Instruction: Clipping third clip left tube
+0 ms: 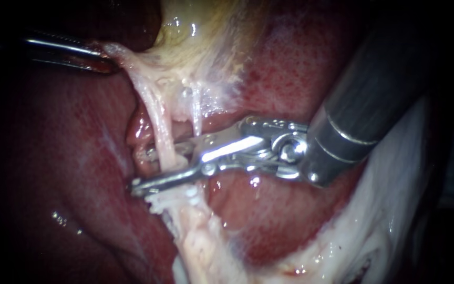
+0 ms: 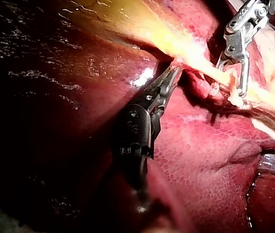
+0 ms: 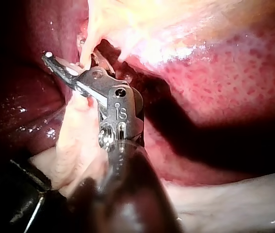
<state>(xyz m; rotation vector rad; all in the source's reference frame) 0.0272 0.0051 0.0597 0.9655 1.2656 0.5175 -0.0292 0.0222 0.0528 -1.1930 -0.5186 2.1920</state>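
Liver (image 1: 300, 68) is seen behind; pale tissue (image 1: 132, 63) is clamped in the left tool (image 1: 105, 59), the left tube (image 1: 165, 139) straddled by the right tool's (image 1: 151, 171) parted jaws.

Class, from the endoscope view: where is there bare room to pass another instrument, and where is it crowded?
Free: bare liver left of the left tube, below the left instrument; also liver beneath the right instrument. Crowded: around that tube, which lies between the right instrument's open jaws.
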